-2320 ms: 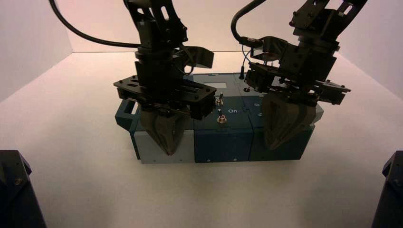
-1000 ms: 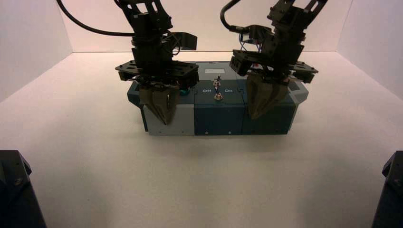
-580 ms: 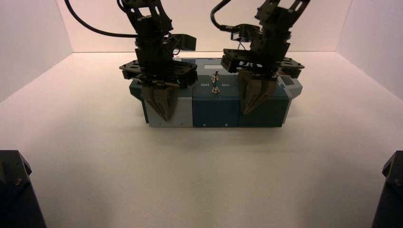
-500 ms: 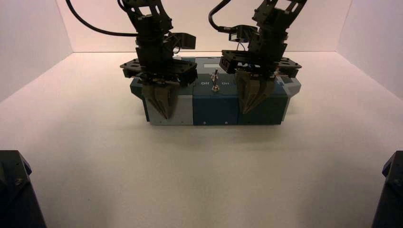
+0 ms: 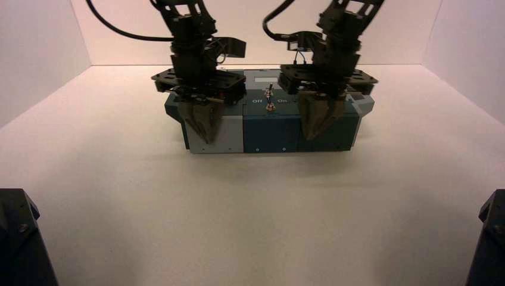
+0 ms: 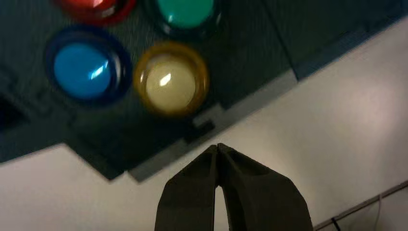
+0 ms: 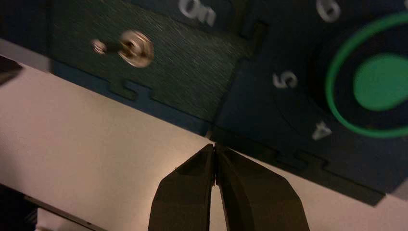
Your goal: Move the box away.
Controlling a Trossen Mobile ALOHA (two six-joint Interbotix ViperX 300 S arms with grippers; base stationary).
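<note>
Box [image 5: 271, 134] lies crosswise, long axis left-right; both hands [image 6: 217, 149] [image 7: 215, 149] closed, near edge, gripping nothing.

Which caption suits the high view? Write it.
Both closed end effectors at the box's near side.

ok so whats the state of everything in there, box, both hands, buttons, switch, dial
box: on the table, both hands at its near side
left hand: shut, at the light grey left section
right hand: shut, near the seam right of the middle section
blue, yellow buttons: uncovered
toggle switch by "On": lever tilted away from the green dial
green dial: beside numbers 4, 5, 6
</note>
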